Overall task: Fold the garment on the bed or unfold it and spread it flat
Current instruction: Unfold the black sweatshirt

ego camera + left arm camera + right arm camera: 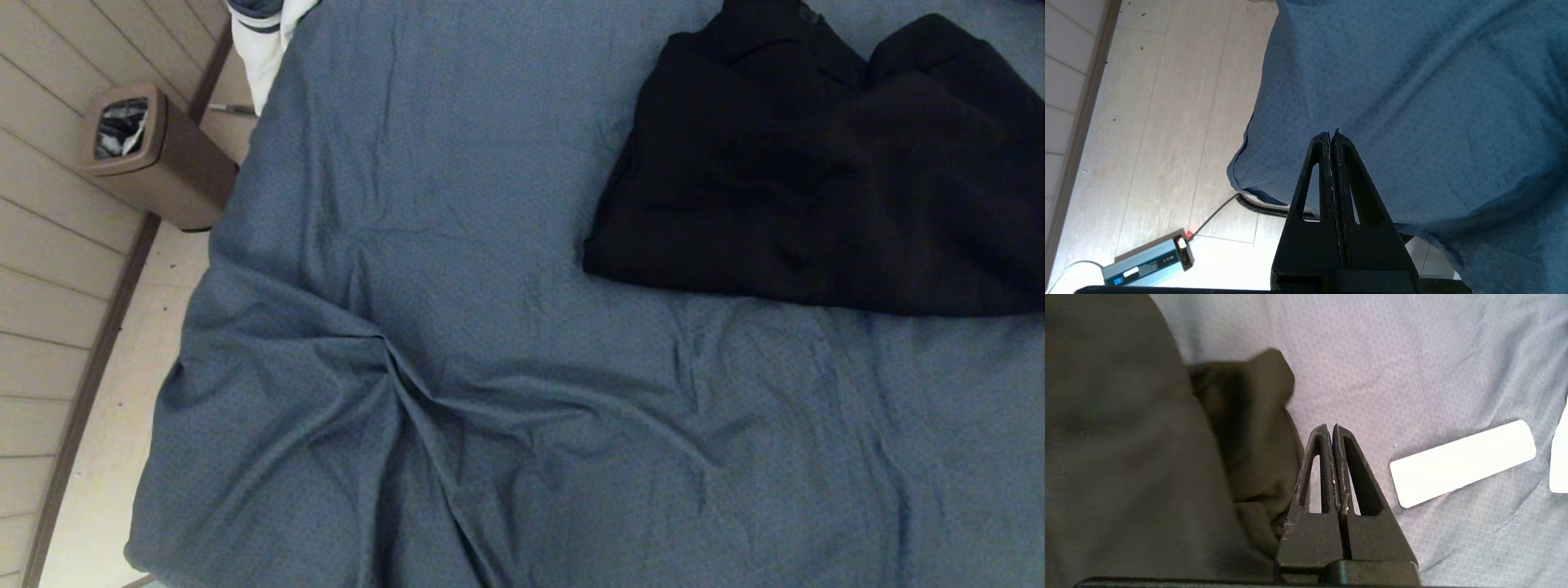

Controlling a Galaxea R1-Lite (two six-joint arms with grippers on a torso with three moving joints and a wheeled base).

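The step in hand looks like the reach: the right gripper [1332, 426], fingers pressed together and empty, should open before it meets cloth, then pinch one loose edge rather than a thick bunch. The hoodie [816, 171] lies bunched at the upper right of the head view on the bed [490, 327]; in the right wrist view it fills the left half, just beside the fingers. The left gripper [1332, 132] hangs closed over the bed's corner.
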